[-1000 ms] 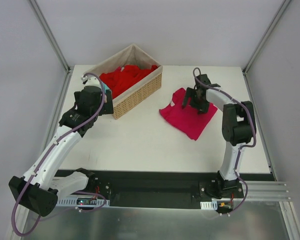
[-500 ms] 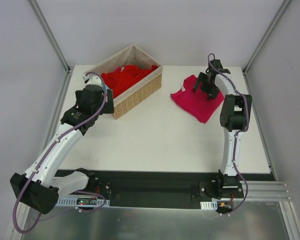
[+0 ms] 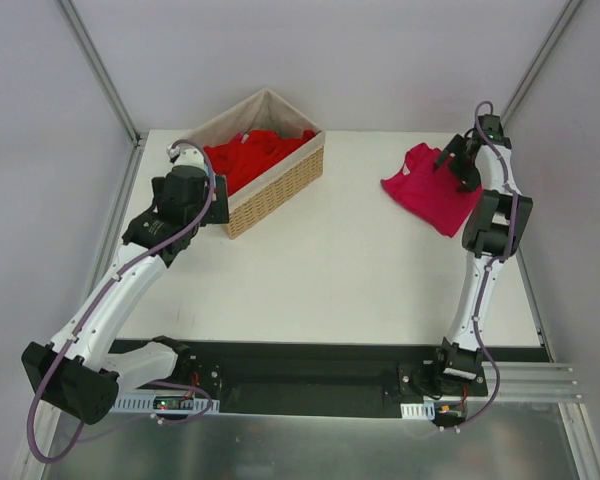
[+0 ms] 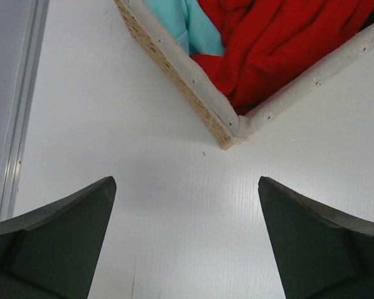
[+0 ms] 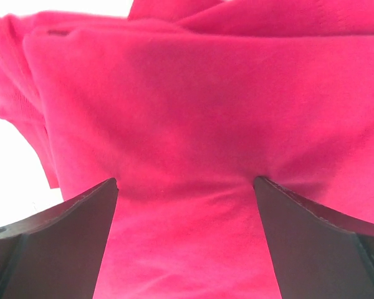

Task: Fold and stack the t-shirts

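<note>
Right claw (image 5: 186, 185), spread wide, rests on the magenta-pink t-shirt (image 3: 428, 192) at the table (image 3: 310, 270) far right. Left claw (image 4: 187, 187), spread, hovers beside the basket (image 3: 280, 190) holding the red t-shirt (image 3: 242, 158).

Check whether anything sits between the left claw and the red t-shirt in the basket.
Only the wall of the basket: the open left claw is over bare table just outside its corner, and the red t-shirt lies inside, past the rim. Nothing covers the shirt from above; a teal cloth lies beside it.

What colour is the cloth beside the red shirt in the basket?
The cloth is turquoise; best in the left wrist view.
</note>
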`<state>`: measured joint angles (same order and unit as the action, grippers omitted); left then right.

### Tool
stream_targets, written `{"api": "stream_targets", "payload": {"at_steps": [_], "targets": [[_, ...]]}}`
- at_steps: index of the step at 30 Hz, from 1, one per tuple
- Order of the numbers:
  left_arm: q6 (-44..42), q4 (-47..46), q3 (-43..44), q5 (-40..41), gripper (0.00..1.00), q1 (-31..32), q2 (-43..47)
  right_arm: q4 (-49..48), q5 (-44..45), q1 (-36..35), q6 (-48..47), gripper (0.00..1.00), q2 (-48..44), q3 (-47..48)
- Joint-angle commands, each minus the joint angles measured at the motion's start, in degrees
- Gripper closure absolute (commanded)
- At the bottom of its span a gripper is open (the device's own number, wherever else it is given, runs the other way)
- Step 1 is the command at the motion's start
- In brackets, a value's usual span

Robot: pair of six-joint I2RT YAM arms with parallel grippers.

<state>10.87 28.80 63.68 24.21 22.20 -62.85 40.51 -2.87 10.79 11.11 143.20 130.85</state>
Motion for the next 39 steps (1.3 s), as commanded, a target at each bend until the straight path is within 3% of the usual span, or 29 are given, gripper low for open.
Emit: {"api": "stream_targets", "payload": {"at_steps": [1,5,11,15,21,23,32,34,35,36,39], "targets": [[-0.6,-2.1,2.9,-3.5,0.01,0.6,-2.1,-2.7,-1.5,2.0,0.0,0.04,-6.9,-1.9],[-1.6,-3.4,8.5,-10.9,0.01,0.7,-4.1,-7.8,0.8,-1.4,-3.0,0.04,-22.0,-9.6],[-10.3,-10.0,14.4,-26.1,0.01,0.6,-10.2,-2.6,-1.3,-12.3,-5.4,0.04,-39.8,-12.4],[-13.7,-14.9,18.3,-34.0,0.01,0.0,-16.1,-6.5,0.8,-23.3,-5.3,0.04,-53.8,-27.1],[-14.4,-16.5,24.7,-42.4,0.01,-1.7,-29.8,-6.9,2.5,-32.4,-5.2,0.04,-67.2,-41.9],[-14.0,-17.0,25.9,-44.7,0.01,-2.3,-33.6,-5.6,6.9,-33.8,-6.7,0.04,-71.6,-43.6],[-13.4,-18.3,29.0,-53.5,0.02,-5.7,-42.2,-1.3,9.1,-34.2,-8.4,0.04,-80.8,-47.3],[-13.8,-18.3,29.0,-52.8,0.25,-5.8,-43.4,-1.0,9.2,-34.3,-8.4,0.04,-81.1,-47.7],[-13.7,-18.3,29.0,-50.6,0.45,-6.0,-43.8,-0.6,9.2,-34.3,-8.4,0.04,-81.4,-48.0],[-13.3,-18.0,29.0,-49.3,0.98,-6.4,-44.6,-0.7,9.0,-34.3,-8.4,0.04,-81.6,-48.3],[-11.1,-17.8,28.3,-47.9,1.0,-9.1,-46.0,-1.6,8.8,-34.3,-8.0,0.04,-82.5,-50.2]]}}
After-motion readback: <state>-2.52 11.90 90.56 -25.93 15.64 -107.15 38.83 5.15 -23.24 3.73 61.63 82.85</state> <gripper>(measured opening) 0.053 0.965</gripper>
